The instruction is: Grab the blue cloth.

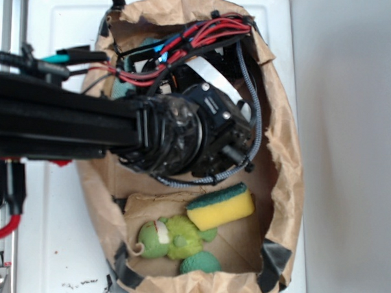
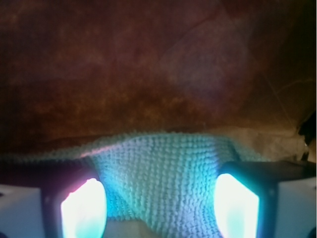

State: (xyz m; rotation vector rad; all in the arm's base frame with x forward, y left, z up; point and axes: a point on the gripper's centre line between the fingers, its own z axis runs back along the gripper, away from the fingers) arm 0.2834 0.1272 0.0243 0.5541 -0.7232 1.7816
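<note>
The arm reaches down into a brown paper bag [image 1: 281,183] on the white worktop [image 1: 64,24], hiding most of what lies under it. In the wrist view the cloth [image 2: 158,173] sits right between the two fingers [image 2: 83,210], which stand wide apart with the nubby weave bunched between them (not yet pinched). This looks like the moment before the grasp: next the fingers should close on the fold, then lift. The sponge [image 1: 222,208] and green toy [image 1: 175,236] lie close together.
</note>
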